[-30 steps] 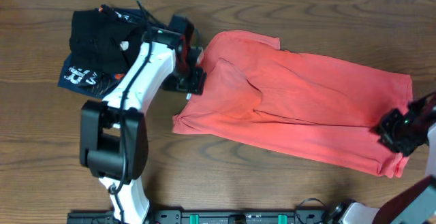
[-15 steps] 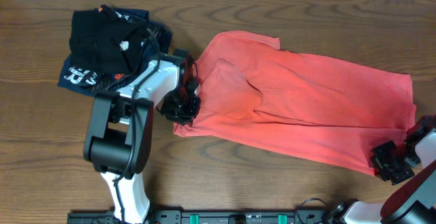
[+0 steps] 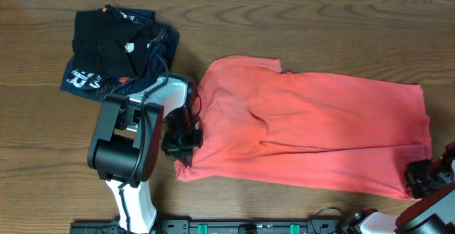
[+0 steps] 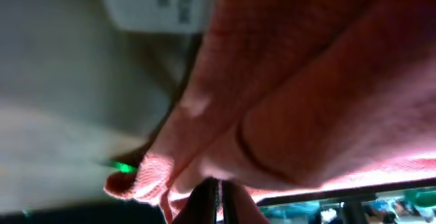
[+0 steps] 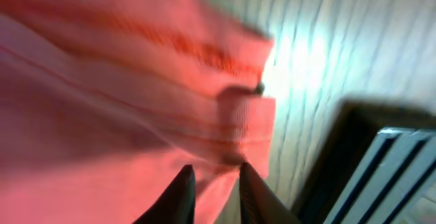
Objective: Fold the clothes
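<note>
The clothes, a coral-red T-shirt (image 3: 320, 131), lie spread flat across the middle and right of the table. My left gripper (image 3: 181, 140) sits at the shirt's left edge, and in the left wrist view it (image 4: 219, 186) is shut on a pinch of the coral fabric (image 4: 320, 81). A white neck tag (image 4: 160, 3) shows at the top of that view. At the shirt's front right corner is my right gripper (image 3: 421, 178). In the right wrist view it (image 5: 216, 180) stands with narrow jaws slightly apart at the shirt's hem (image 5: 245, 122).
A folded black garment (image 3: 106, 38) lies on a folded navy garment (image 3: 85, 77) with white lettering at the back left. The left arm's base (image 3: 169, 226) stands in front of that pile. A dark rail (image 5: 381, 163) runs along the table's front edge beside the right gripper.
The left gripper moved toward the front along the shirt's left edge and shut on it, dragging that side forward. The right gripper moved to the front right corner and narrowed.
</note>
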Robot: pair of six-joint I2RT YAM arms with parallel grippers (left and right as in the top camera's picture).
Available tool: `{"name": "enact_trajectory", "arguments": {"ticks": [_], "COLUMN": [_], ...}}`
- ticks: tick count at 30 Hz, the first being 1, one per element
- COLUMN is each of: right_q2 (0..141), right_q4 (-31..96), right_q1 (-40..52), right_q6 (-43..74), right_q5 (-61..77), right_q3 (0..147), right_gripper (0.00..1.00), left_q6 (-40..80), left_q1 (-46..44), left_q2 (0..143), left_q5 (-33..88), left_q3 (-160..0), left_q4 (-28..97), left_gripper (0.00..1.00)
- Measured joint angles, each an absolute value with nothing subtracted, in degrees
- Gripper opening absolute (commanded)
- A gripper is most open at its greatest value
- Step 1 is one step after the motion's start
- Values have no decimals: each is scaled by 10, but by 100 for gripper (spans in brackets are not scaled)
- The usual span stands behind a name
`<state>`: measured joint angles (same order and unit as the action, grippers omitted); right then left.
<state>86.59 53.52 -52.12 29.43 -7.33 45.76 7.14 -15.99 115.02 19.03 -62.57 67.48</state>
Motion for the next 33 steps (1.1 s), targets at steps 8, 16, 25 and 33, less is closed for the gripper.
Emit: {"name": "enact_trajectory", "arguments": {"ticks": [8,16,25,33], "right_q2": [812,788,788,788], "right_q4": [526,485,470,490], "right_q1": [-521,-508,-463,-434], "right_q6": [247,168,142,138], "right_q5": [18,205,257,262], "right_q3": [507,518,518,518], "right_gripper": [39,44,46,45], "left_q6": [78,76,-8,-74], "left_q1": [-171,-170,-184,-197], "left_q2": [1111,979,945,1069], "left_q5": [193,191,192,202], "left_q3": [-585,-688,-758,-787], "left_q4": [696,703,408,303], "left_gripper": [28,70,70,70]}}
